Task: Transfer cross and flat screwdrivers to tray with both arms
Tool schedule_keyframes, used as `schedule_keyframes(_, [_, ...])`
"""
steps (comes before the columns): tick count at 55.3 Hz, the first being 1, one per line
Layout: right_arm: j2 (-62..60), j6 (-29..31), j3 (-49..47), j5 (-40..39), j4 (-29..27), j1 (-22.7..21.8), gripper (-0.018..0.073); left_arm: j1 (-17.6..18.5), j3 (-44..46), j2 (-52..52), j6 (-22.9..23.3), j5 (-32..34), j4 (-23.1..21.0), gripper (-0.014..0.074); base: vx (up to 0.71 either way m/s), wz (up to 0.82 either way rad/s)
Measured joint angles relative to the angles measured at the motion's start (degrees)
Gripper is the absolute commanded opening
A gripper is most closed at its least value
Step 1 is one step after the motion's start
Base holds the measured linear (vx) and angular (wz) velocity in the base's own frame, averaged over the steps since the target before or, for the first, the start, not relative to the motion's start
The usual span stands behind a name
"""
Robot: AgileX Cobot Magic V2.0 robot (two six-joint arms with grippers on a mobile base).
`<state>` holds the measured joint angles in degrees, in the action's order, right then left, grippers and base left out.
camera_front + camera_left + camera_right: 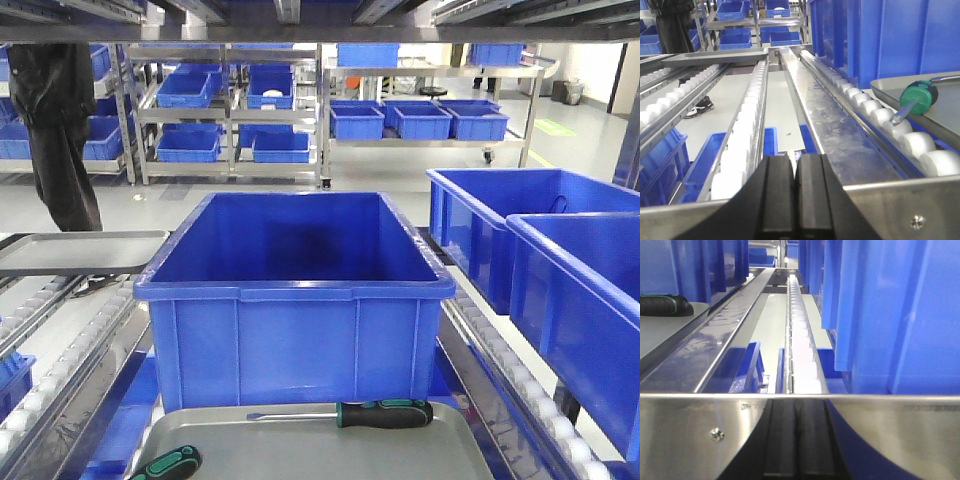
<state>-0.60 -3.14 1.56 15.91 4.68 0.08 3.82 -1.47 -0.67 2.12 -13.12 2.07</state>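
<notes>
Two screwdrivers with black-and-green handles lie on a grey metal tray at the near edge. One screwdriver lies crosswise with its shaft pointing left. Only the handle of the other shows, at the tray's left corner. The left wrist view shows that handle's green end on the tray rim, to the right of my left gripper, which is shut and empty. My right gripper is shut and empty, low behind a steel rail; a screwdriver handle lies far left. A second, empty grey tray sits at the left.
A large empty blue bin stands just behind the near tray. Two more blue bins fill the right lane. White roller tracks and steel rails run lengthwise. A person in black stands at the back left by the shelves.
</notes>
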Motion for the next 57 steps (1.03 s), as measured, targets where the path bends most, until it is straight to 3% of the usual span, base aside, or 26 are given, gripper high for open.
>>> schedule_keyframes(57, [0.00,-0.05,0.19,-2.41,0.24,0.00,-0.0008,0.00,0.00,0.00,0.00,0.00,0.00,-0.0006,0.00,0.00])
